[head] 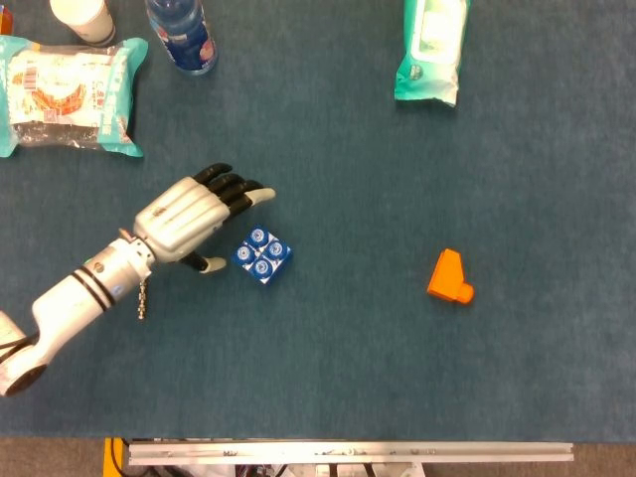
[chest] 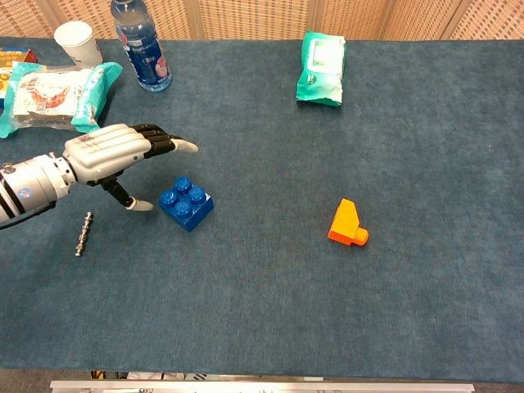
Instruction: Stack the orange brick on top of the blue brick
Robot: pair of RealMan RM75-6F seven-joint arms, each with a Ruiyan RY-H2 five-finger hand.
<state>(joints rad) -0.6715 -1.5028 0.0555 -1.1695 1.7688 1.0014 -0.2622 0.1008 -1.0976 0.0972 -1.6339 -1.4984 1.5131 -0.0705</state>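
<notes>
The blue brick (head: 262, 254) (chest: 187, 202), studs up, sits left of the table's middle. Far to its right lies the orange brick (head: 450, 277) (chest: 347, 223), a wedge on its side, untouched. My left hand (head: 194, 216) (chest: 115, 151) hovers just left of the blue brick, fingers spread and reaching past behind it, thumb down beside its left face, holding nothing. Neither view shows my right hand.
A small metal chain (head: 143, 296) (chest: 82, 232) lies left of the blue brick, by my left forearm. At the back left are a snack bag (head: 70, 92), a water bottle (head: 182, 33) and a white cup (chest: 77, 41). A green wipes pack (head: 430, 50) lies back centre-right.
</notes>
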